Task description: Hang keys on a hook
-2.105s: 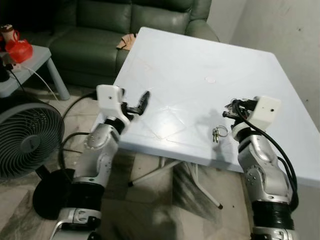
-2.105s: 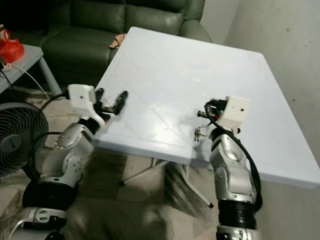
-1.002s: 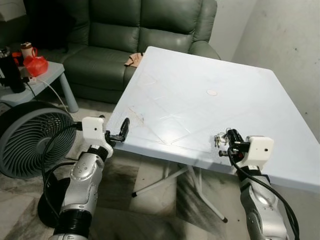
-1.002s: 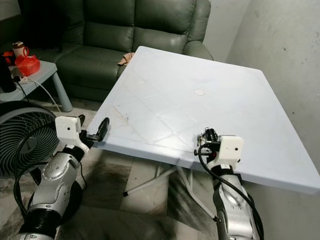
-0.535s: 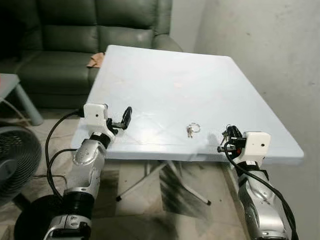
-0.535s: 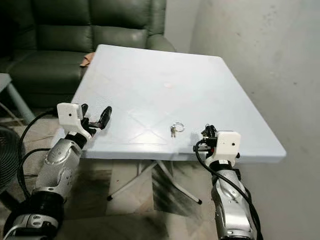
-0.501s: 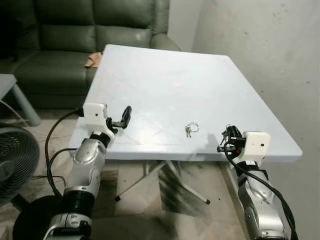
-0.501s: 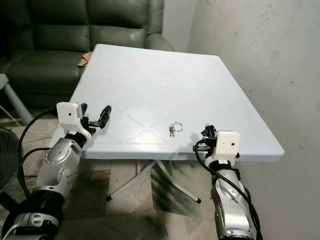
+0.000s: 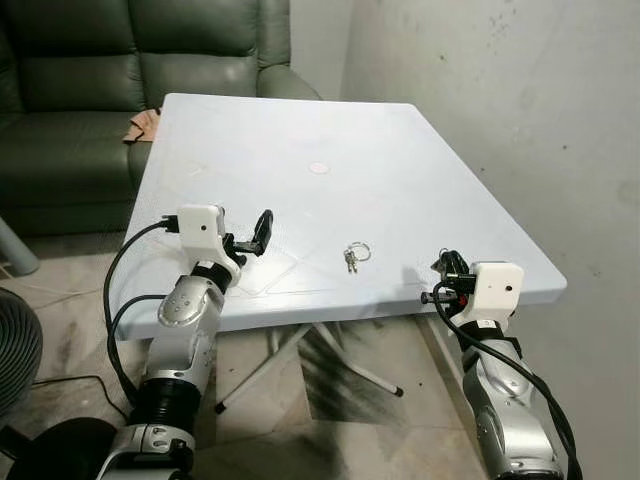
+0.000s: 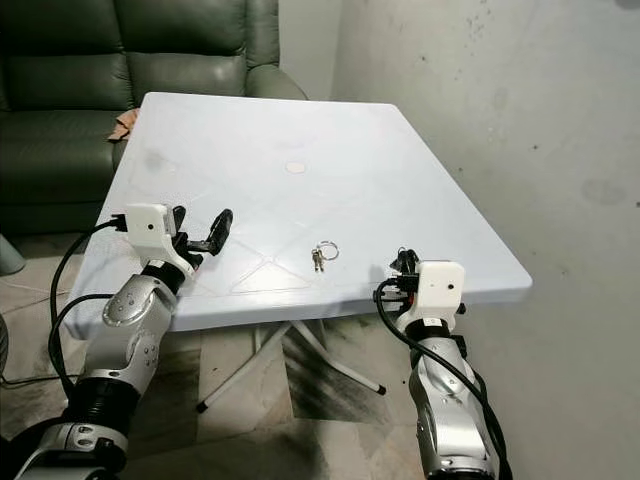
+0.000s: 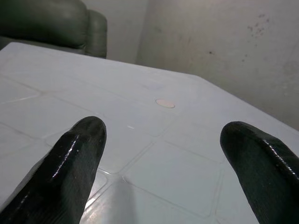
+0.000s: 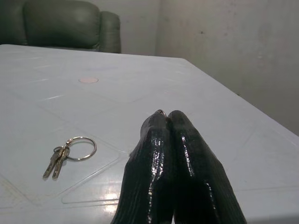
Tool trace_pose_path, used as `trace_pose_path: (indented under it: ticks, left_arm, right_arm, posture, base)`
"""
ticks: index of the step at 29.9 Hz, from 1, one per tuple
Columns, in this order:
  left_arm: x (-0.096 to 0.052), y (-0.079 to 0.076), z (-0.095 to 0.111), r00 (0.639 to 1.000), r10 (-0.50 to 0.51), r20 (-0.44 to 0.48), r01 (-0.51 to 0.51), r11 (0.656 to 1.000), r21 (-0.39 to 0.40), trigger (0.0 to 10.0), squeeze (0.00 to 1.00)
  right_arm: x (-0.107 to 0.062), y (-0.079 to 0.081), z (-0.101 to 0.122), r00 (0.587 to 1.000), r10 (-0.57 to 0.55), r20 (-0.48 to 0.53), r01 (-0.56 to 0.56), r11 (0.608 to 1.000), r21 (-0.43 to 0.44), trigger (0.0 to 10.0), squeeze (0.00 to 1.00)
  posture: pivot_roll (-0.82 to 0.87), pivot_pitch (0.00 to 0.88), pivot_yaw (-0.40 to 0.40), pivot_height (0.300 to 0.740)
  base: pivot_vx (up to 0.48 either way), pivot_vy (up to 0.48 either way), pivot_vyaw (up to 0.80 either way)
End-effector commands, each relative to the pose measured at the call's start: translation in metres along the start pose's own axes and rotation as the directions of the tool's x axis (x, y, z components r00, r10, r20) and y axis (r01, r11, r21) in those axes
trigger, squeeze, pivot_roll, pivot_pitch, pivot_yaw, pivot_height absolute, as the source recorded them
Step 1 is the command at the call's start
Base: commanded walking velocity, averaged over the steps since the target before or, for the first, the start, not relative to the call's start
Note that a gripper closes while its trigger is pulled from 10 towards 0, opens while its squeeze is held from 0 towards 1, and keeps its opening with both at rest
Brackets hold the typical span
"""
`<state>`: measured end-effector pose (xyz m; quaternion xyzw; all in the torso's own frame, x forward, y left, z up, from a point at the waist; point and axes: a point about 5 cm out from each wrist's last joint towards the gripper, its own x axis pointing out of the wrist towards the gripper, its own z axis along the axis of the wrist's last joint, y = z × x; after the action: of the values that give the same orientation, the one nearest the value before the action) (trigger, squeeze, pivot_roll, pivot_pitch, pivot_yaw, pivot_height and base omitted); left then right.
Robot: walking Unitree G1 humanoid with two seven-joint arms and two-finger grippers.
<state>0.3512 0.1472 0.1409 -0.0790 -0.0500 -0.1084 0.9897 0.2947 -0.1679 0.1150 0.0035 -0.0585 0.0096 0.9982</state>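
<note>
White square worktop (image 9: 300, 130) in front of me, standing close to a plastered wall (image 9: 500, 90) on my right. Dark green sofa (image 9: 90, 60) behind the worktop's far left side.

Keys (image 9: 354, 254): a small bunch on a ring, lying flat on the worktop near its front edge, roughly midway between my two arms. Nothing touches them. In the right wrist view the ring (image 12: 80, 147) lies toward the far side and the two key blades point back toward me.

My left claw (image 9: 254, 240) is held just above the front left part of the worktop, fingers spread wide and holding nothing. The left wrist view shows the two black fingertips (image 11: 74, 158) well apart with bare worktop between them.

My right claw (image 10: 400, 268) sits at the front right edge of the worktop, to the right of the keys and apart from them. Its fingers (image 12: 173, 163) are pressed together, tip against tip, with a second ring of keys held between them.

A small round pinkish disc (image 9: 319, 168) marks the middle of the worktop, farther away than the keys. A crumpled tan cloth (image 9: 138, 124) lies on the sofa seat by the worktop's far left corner. Part of a fan's grille (image 9: 15, 365) shows low on my left, with black cable (image 9: 60, 385) on the tiled floor.
</note>
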Motion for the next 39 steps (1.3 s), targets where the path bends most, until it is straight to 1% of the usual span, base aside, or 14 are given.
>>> trace_pose_path:
  ticks: [1,4,9,11,20,24,26,28,31,35,36,38,39]
  left_arm:
    - [0.002,0.0,0.0,1.0,0.002,-0.012,-0.002,1.0,0.006,10.0,0.0]
    - [0.002,0.002,0.001,1.0,0.014,-0.011,-0.013,1.0,0.027,10.0,0.0]
    - [0.001,0.001,0.001,1.0,0.018,-0.004,-0.018,0.999,0.037,10.0,0.0]
    - [0.002,-0.001,0.0,1.0,0.005,-0.016,-0.005,1.0,0.005,10.0,0.0]
    - [0.001,-0.003,-0.005,0.999,0.007,-0.052,-0.008,1.0,-0.006,10.0,0.0]
    - [0.001,-0.004,-0.004,0.999,0.001,-0.049,-0.001,1.0,0.003,10.0,0.0]
    - [0.001,-0.007,-0.002,0.999,-0.019,-0.036,0.018,1.0,-0.013,10.0,0.0]
    - [0.001,-0.008,-0.001,0.999,-0.026,-0.03,0.026,1.0,-0.01,10.0,0.0]
    - [0.002,-0.01,-0.001,0.999,-0.034,-0.034,0.034,0.999,-0.023,10.0,0.0]
    - [0.002,-0.01,-0.001,0.998,-0.043,-0.038,0.043,0.999,-0.009,10.0,0.0]
    - [0.002,-0.01,-0.001,0.998,-0.044,-0.039,0.044,0.999,0.01,10.0,0.0]
    - [0.002,-0.011,0.0,0.998,-0.05,-0.029,0.05,0.999,0.015,10.0,0.0]
    - [0.001,-0.012,0.0,0.997,-0.061,-0.041,0.062,0.998,0.021,10.0,0.0]
  right_arm:
    - [0.0,0.001,0.001,1.0,0.005,0.008,-0.005,1.0,-0.005,10.0,0.0]
    - [0.0,0.002,0.0,1.0,0.008,0.005,-0.008,1.0,-0.004,10.0,0.0]
    - [0.0,0.002,-0.001,1.0,0.009,0.003,-0.009,1.0,-0.005,10.0,0.0]
    - [-0.001,0.002,-0.001,1.0,0.01,0.001,-0.01,1.0,-0.007,10.0,0.0]
    - [-0.003,0.002,-0.002,1.0,0.012,-0.002,-0.013,1.0,-0.012,10.0,0.0]
    - [-0.003,0.002,-0.002,1.0,0.012,-0.004,-0.012,1.0,-0.012,10.0,0.0]
    - [-0.004,0.002,-0.002,1.0,0.01,-0.005,-0.01,1.0,-0.012,10.0,0.0]
    - [-0.004,0.002,-0.002,1.0,0.01,-0.005,-0.01,1.0,-0.012,10.0,0.0]
    - [-0.004,0.002,-0.003,1.0,0.008,-0.006,-0.008,1.0,-0.01,10.0,0.0]
    - [-0.004,0.002,-0.003,1.0,0.007,-0.006,-0.007,1.0,-0.01,10.0,0.0]
    - [-0.004,0.002,-0.003,1.0,0.005,-0.006,-0.005,1.0,-0.01,10.0,0.0]
    - [-0.004,0.002,-0.003,1.0,0.004,-0.006,-0.004,1.0,-0.01,10.0,0.0]
    - [-0.004,0.002,-0.003,1.0,0.002,-0.006,-0.002,1.0,-0.012,10.0,0.0]
  posture:
    - [-0.06,0.0,-0.061,0.74]
    - [-0.06,0.0,-0.064,0.74]
    - [-0.06,0.0,-0.064,0.74]
    - [-0.06,0.0,-0.066,0.74]
    - [-0.07,0.0,-0.069,0.74]
    - [-0.07,0.0,-0.068,0.74]
    - [-0.07,0.0,-0.067,0.74]
    - [-0.07,0.0,-0.067,0.74]
    - [-0.07,0.0,-0.066,0.74]
    - [-0.07,0.0,-0.066,0.74]
    - [-0.07,0.0,-0.064,0.74]
    - [-0.07,0.0,-0.064,0.74]
    - [-0.07,0.0,-0.063,0.74]
  base:
    - [0.0,0.48,-0.78]
    - [0.0,0.0,-0.78]
    - [0.0,0.0,-0.78]
    - [0.0,0.0,-0.77]
    - [0.0,0.0,-0.78]
    - [0.0,0.0,-0.77]
    - [0.0,0.0,-0.78]
    - [0.0,0.0,-0.78]
    - [0.0,0.0,-0.77]
    - [0.0,0.0,-0.77]
    - [0.0,0.0,-0.77]
    - [0.0,0.0,-0.77]
    - [0.0,0.0,-0.77]
